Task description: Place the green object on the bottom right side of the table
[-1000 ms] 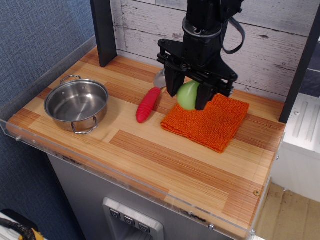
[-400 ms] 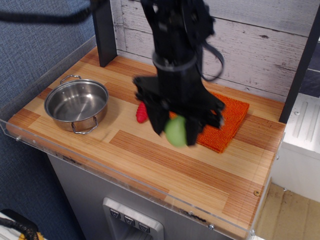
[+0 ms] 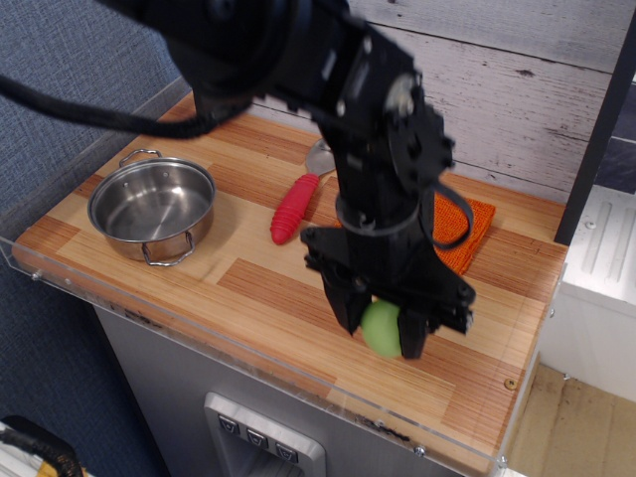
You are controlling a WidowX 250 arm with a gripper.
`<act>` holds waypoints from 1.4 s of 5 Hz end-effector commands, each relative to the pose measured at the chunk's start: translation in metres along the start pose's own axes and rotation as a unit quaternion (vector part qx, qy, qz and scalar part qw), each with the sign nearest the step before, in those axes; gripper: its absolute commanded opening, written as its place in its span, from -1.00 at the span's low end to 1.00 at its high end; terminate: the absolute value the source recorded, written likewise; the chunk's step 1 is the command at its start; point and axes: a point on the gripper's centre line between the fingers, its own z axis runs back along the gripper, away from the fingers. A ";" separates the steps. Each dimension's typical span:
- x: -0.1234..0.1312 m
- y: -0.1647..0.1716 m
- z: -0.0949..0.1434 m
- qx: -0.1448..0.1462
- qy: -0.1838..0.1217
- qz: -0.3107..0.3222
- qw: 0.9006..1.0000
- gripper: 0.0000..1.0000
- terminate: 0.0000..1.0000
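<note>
Your table [image 3: 248, 288] fills most of the view, a striped wooden top with a clear rim along its near and left edges. Over its near right part you have the black arm [image 3: 378, 159] reaching down from the upper left, blurred along its upper length. On the left side of the table stands the steel pot [image 3: 152, 209], well apart from the arm. At the far right, the orange cloth [image 3: 475, 224] lies flat, mostly hidden behind the arm. Your gripper [image 3: 388, 333] points down at the near right area of the tabletop, its fingers closed around the green object [image 3: 381, 328], which sits between them low over the wood; you cannot tell whether it touches the surface. Between pot and cloth lies the red-handled utensil [image 3: 293, 209], its metal end pointing toward the far wall.
</note>
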 end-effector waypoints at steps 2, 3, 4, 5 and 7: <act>0.000 -0.027 -0.017 -0.027 -0.006 -0.036 0.999 -1.00 -1.00; 0.000 -0.034 -0.023 -0.034 0.006 -0.046 0.998 -1.00 -1.00; -0.001 -0.040 -0.025 -0.041 0.004 -0.056 0.998 -1.00 -1.00; -0.001 -0.047 -0.028 -0.046 0.006 -0.070 0.996 -1.00 -1.00; 0.000 -0.049 -0.028 -0.052 0.017 -0.077 0.995 1.00 -1.00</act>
